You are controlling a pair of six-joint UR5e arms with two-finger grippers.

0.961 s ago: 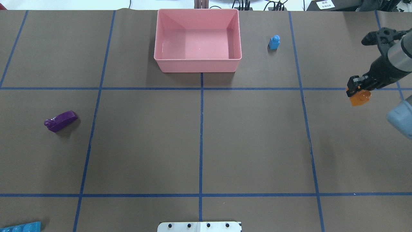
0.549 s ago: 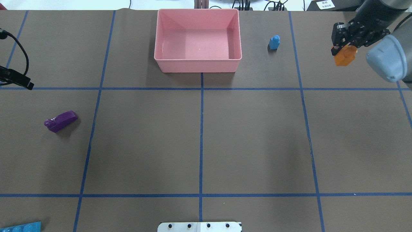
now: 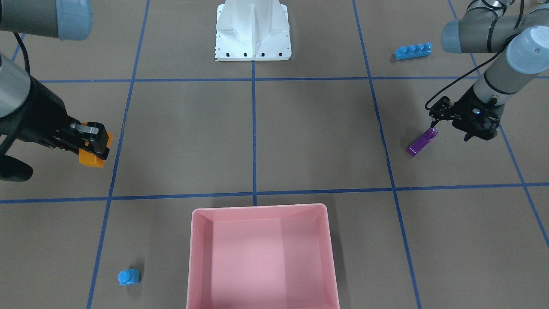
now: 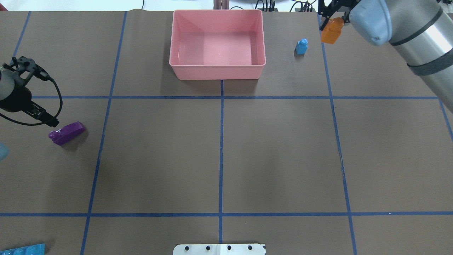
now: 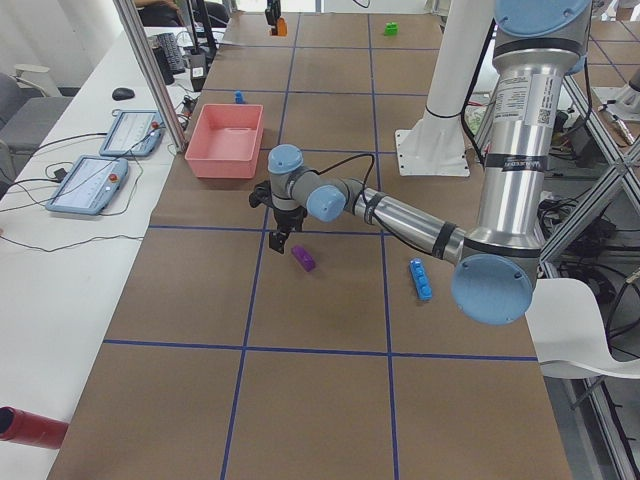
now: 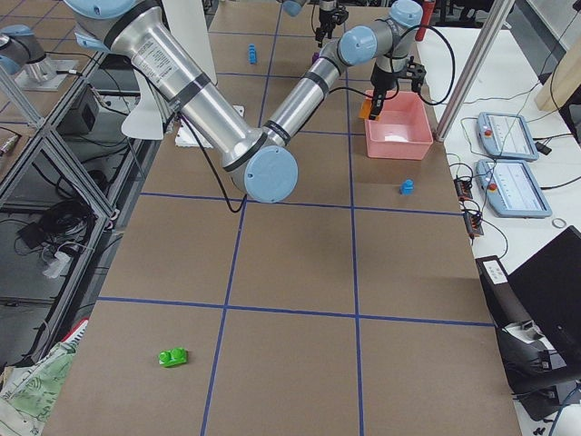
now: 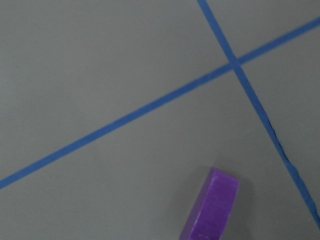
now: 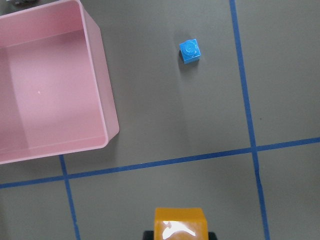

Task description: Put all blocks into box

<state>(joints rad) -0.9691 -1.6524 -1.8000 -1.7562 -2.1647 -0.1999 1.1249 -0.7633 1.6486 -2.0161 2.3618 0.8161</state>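
While right tool (image 3: 96, 148) grips orange block (image 3: 91, 160) aloft | left tool (image 3: 449, 130) near purple wedge (image 3: 422, 141)

A robotics lab: tape-gridded table (image 4: 283, 159), teach pendants (image 6: 507, 136) alongside.

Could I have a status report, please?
Right gripper shut on orange block, short of box. Left gripper open by purple block. Blue cube near path.

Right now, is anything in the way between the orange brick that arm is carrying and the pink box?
Nothing; the small blue cube stands on the table off to the side. The right gripper holds the orange block well above the table, so it should pass clear of the cube to the box.
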